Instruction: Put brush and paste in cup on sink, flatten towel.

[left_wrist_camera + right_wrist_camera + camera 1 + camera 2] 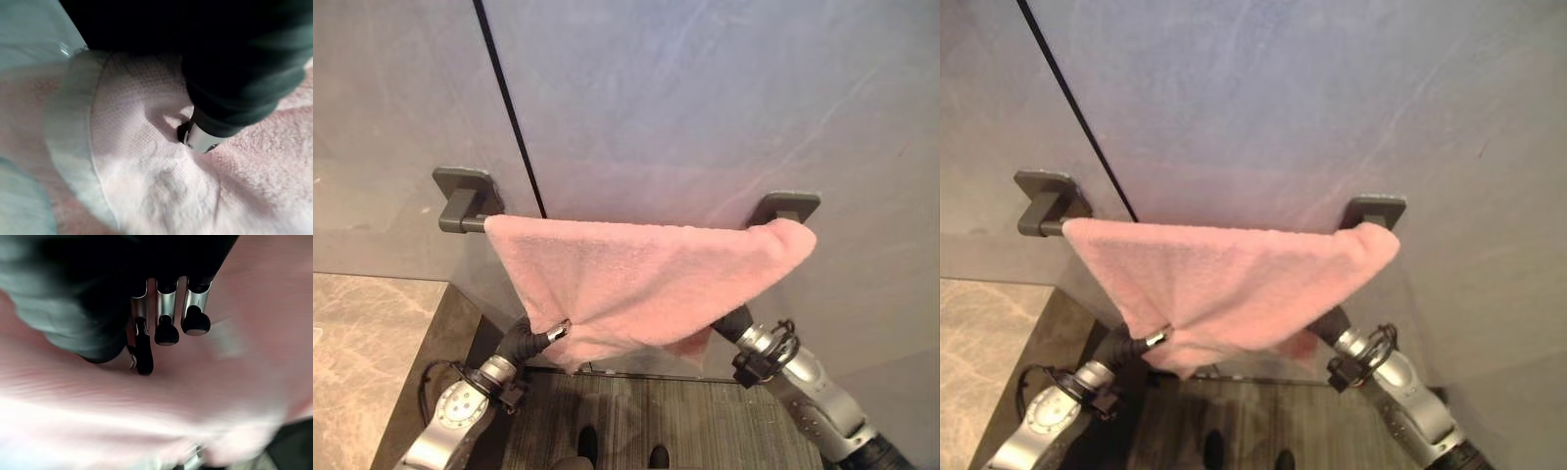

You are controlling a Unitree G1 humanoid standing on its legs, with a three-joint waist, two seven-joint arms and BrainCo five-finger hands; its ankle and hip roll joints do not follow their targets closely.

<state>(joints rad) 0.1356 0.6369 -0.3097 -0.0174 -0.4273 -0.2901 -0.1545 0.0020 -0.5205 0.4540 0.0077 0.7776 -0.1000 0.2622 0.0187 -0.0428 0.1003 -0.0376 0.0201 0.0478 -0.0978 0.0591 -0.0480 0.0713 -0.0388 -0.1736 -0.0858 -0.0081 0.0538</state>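
You've got the pink towel (646, 284) draped bunched over the wall rail (460, 223). Your left hand (551, 333) pinches its lower edge with curled fingers. Your right hand (168, 316) is up under the cloth, fingers (195, 319) curled against it, though whether they actually grip it, can't tell.

A dark grey towel bar (470, 223) is sitting on the grey wall (705, 98), fixed by two square brackets. A pink towel (646, 284) is hanging over it unevenly, bunched toward the right bracket (788, 206) and sagging to a point below.

text: none readable | labels: none | numbers: none | signs: none
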